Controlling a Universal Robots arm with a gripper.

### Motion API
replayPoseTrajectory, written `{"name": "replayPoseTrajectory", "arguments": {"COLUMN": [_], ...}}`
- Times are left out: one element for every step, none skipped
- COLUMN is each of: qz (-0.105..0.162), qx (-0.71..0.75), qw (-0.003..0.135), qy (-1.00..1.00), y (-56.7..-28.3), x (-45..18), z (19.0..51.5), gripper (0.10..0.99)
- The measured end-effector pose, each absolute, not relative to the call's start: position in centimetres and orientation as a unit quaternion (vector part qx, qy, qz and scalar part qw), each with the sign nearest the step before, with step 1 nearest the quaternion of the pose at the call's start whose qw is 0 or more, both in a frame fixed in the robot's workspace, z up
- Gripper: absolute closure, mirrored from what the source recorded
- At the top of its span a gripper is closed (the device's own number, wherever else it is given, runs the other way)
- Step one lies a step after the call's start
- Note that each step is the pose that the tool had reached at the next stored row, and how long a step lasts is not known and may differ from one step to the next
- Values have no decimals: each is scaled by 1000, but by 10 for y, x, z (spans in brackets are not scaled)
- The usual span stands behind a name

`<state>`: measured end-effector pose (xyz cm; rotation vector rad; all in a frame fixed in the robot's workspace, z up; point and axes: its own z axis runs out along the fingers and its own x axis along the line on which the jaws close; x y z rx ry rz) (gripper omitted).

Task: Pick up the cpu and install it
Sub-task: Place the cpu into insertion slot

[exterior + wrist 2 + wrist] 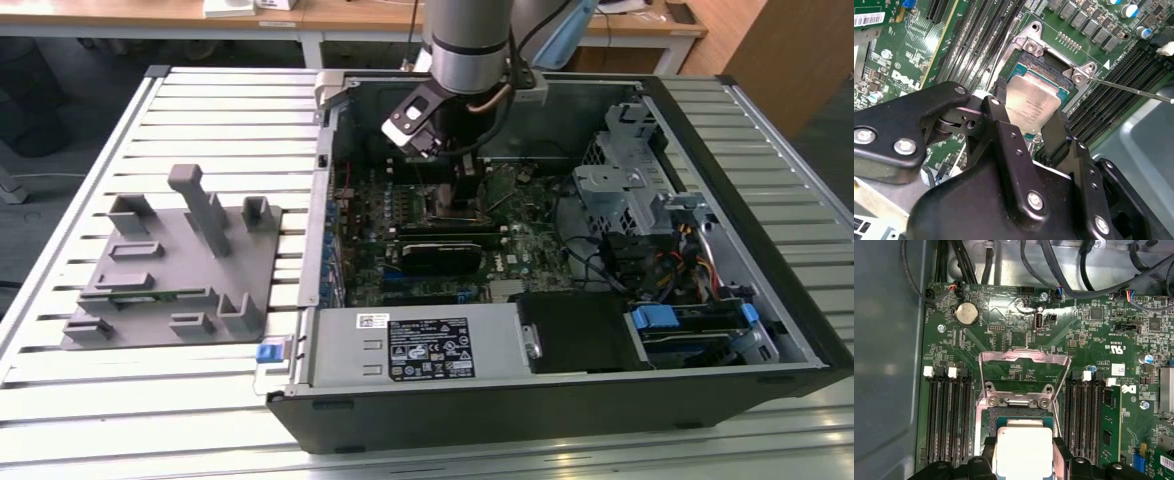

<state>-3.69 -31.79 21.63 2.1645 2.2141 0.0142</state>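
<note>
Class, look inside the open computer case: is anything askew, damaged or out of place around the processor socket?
Nothing stands out. The metal bracket is swung open, unbent, and the cpu sits between the fingers of the gripper, lined up squarely with the socket in the first wrist view. The motherboard shows no visible damage.

Silvery-grey cpu point(1023, 450) with a blue-green rim; green board point(1089, 340); black fingers point(1055, 135); grey tray point(174, 280); pale, ribbed tabletop point(214, 110); black case point(534, 420).

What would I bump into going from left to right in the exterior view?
Grey tray with posts → end effector, gripping the cpu → metal drive cage.
</note>
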Motion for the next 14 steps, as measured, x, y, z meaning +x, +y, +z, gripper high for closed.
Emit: {"name": "replayPoseTrajectory", "arguments": {"qz": [5,5,5,4,4,4,4,4,4,4,5,5,5,4], "qx": [699,699,699,699,699,699,699,699,699,699,699,699,699,700], "qw": [23,23,23,23,23,23,23,23,23,23,23,23,23,23], "qy": [715,715,715,714,714,714,714,714,714,714,714,714,714,714], "y": [-318,-318,-318,-318,-318,-318,-317,-317,-317,-317,-317,-317,-316,-316], "x": [-37,-37,-37,-37,-37,-37,-37,-37,-37,-37,-37,-37,-37,-37], "z": [216,215,214,213,213,212,211,210,209,209,208,207,206,206], "gripper": [553,553,553,553,553,553,553,553,553,553,553,553,553,553]}}
